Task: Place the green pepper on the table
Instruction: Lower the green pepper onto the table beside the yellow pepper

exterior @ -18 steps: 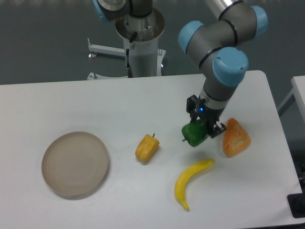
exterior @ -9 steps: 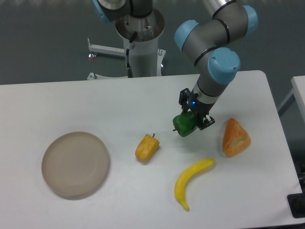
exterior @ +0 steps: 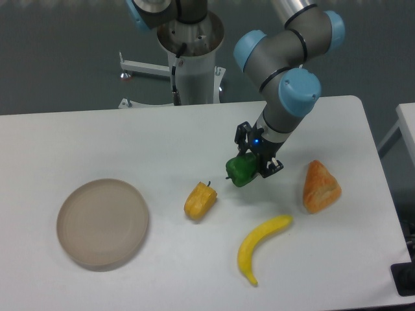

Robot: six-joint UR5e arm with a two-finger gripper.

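Note:
The green pepper (exterior: 241,170) is glossy and bright green, held between the fingers of my gripper (exterior: 249,165), which is shut on it. It hangs just above the white table (exterior: 130,136), a little right of the table's middle. The arm comes down to it from the upper right. Whether the pepper touches the tabletop I cannot tell.
An orange-yellow pepper (exterior: 200,201) lies to the lower left of the green one. A yellow banana (exterior: 259,247) lies below it, and an orange wedge-shaped piece of food (exterior: 320,186) sits to the right. A round beige plate (exterior: 102,223) rests at the left.
The gripper has carried the green pepper down and to the left, away from the orange wedge and toward the table's middle. Nothing else has moved.

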